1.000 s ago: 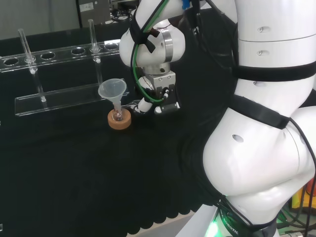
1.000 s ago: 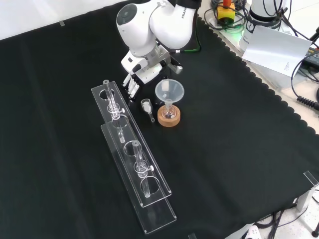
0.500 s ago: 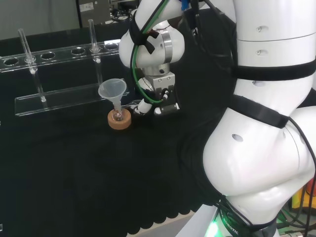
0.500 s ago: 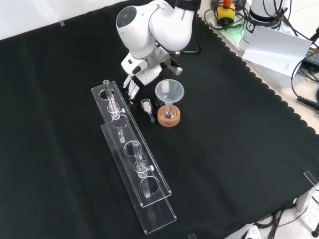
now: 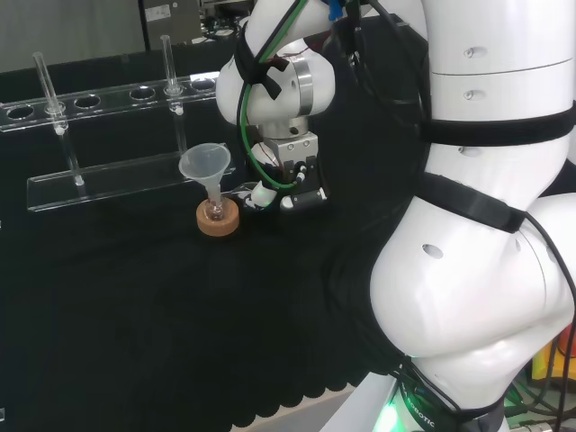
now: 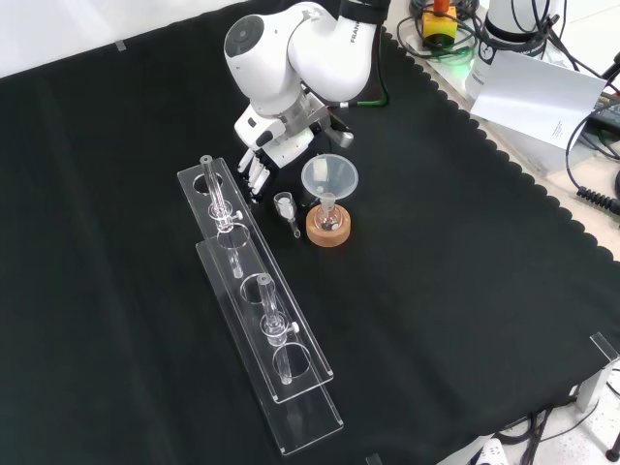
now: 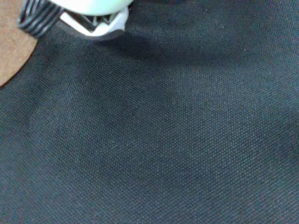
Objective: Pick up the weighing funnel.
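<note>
The robot hand had shifted only slightly, fingers straight and empty, near the weighing funnel, which lay on the desk beside the cork ring; the grasp seemed yet to come.

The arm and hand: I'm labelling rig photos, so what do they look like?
The arm has bulky, rounded glossy white links with black bands and a round grey cap. Green and black cables run along it to the black and white hand.
</note>
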### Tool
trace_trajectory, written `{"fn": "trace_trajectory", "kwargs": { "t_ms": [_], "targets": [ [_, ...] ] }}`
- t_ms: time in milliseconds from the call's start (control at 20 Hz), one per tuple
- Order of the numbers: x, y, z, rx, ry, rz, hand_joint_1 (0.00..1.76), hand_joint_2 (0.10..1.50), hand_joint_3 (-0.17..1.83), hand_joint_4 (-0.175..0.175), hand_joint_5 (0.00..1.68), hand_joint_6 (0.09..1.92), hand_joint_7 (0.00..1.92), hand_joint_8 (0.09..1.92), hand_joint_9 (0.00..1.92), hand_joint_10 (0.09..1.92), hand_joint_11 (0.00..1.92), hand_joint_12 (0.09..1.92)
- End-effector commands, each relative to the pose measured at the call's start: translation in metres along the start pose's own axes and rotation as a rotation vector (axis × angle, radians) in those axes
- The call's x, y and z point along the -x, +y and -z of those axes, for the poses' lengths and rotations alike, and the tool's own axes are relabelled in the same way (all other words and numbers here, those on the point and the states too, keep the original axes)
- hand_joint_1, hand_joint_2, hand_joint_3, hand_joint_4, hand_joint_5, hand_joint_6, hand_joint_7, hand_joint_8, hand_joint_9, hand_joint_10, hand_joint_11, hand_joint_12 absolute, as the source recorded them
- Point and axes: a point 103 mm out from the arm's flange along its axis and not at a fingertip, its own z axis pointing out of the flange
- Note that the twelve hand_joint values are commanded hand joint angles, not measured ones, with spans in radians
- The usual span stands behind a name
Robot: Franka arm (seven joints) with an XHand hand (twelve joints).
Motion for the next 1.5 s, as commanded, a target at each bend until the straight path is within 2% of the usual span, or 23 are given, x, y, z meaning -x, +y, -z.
{"fn": "trace_trajectory", "kwargs": {
  "t_ms": [50, 650, 900, 1150, 1500],
  "targets": [
    [0.0006, 0.0002, -0.0009, -0.001, 0.005, 0.002, 0.88, 0.61, 0.66, -0.075, 0.47, 0.44, 0.56, 0.77, 0.76, 0.60, 0.41, 1.31],
    [0.0002, 0.0018, -0.0023, -0.003, 0.003, 0.003, 0.88, 0.62, 0.66, -0.072, 0.49, 0.47, 0.60, 0.77, 0.78, 0.60, 0.42, 1.30],
    [0.0006, 0.0013, -0.0034, -0.002, 0.003, 0.001, 0.88, 0.64, 0.65, -0.048, 0.63, 0.60, 0.71, 0.72, 0.87, 0.57, 0.45, 1.29],
    [0.0012, 0.0010, -0.0039, -0.003, -0.004, 0.001, 0.90, 0.66, 0.65, -0.008, 0.76, 0.66, 0.82, 0.65, 0.95, 0.51, 0.48, 1.28],
    [0.0047, 0.0006, -0.0051, -0.012, -0.013, -0.005, 0.92, 0.68, 0.66, 0.013, 0.81, 0.67, 0.85, 0.64, 0.97, 0.50, 0.50, 1.28]
  ]
}}
